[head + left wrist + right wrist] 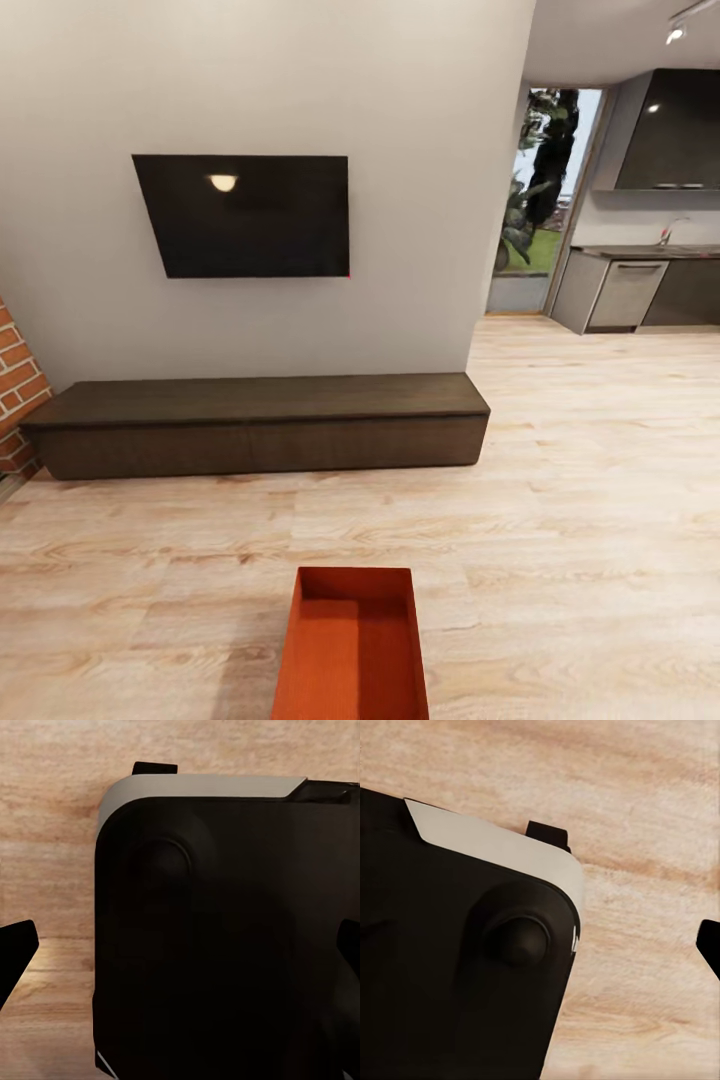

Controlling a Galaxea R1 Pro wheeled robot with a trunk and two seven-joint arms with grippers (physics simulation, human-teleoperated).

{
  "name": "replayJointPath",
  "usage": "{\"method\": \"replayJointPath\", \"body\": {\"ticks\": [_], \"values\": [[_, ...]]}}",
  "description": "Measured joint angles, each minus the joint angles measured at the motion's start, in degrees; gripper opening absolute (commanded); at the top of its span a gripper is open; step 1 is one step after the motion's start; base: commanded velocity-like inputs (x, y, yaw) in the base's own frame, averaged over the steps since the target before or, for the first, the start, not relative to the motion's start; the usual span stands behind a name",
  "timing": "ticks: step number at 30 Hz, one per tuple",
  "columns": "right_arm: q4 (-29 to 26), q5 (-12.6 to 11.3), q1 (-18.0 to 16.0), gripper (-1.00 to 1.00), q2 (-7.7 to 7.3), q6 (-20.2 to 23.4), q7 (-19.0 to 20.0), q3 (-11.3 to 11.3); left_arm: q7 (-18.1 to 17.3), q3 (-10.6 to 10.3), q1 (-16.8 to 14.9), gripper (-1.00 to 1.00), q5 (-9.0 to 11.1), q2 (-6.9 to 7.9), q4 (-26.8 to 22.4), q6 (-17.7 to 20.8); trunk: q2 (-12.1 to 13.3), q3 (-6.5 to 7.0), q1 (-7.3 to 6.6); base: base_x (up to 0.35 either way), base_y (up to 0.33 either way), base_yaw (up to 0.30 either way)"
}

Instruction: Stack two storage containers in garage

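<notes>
On the light wood-plank floor (560, 560) in front of the low dark wood console (260, 425), the head view shows one orange-red storage container (352, 648). It stands lidless and open side up, well apart from the console, with its near end cut off by the frame edge. Count one container here. It lies directly ahead of the robot, which you may read as an approach lined up for pickup; nothing holds it yet. Above the console hangs one black TV (250, 215). At the console's left end stands a strip of red brick fireplace (15, 385). Beyond the console's right end you see one glass door (540, 200) and a kitchen counter (650, 285). All this marks the living room, so judge the transfer to the garage as not yet begun.

Left wrist view: the camera looks down past the robot's dark base housing (225, 937) onto floor planks. Two dark finger tips of the left gripper (180, 952) sit at opposite frame edges, so its fingers (15, 952) stand wide apart and empty.

Right wrist view: you see the same dark housing (457, 967) over planks. One finger tip (711, 945) shows at the frame edge; you cannot tell the right gripper's opening from it.
</notes>
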Motion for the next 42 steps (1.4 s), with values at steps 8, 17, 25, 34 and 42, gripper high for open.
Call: {"method": "replayJointPath", "body": {"ticks": [8,17,25,34,42], "values": [[0.0,0.2,0.0,1.0,-0.31,-0.1,0.0,0.0,0.0,0.0,0.0,1.0,0.0,0.0,0.1,0.0,0.0,-0.48,0.0,0.0,0.0,-0.001],[0.0,0.5,0.0,1.0,-0.32,-0.1,0.0,0.0,0.0,0.0,0.0,1.0,0.0,0.0,0.3,0.0,0.0,-1.31,0.0,0.0,0.0,0.0],[0.0,0.6,0.0,1.0,-0.32,-0.1,0.0,0.1,0.0,0.0,0.0,1.0,0.0,0.0,0.3,0.0,0.0,-2.04,0.0,0.0,0.0,0.0],[0.0,0.7,0.0,1.0,-0.41,-0.1,0.0,0.1,0.0,0.1,0.0,1.0,0.1,0.0,0.3,0.0,0.0,-2.87,0.0,0.0,0.0,0.0],[0.0,0.8,0.0,1.0,-0.46,-0.1,0.0,0.1,0.0,0.1,0.0,1.0,0.1,0.0,0.3,0.0,0.0,-3.61,0.0,0.0,0.0,0.0]]}}
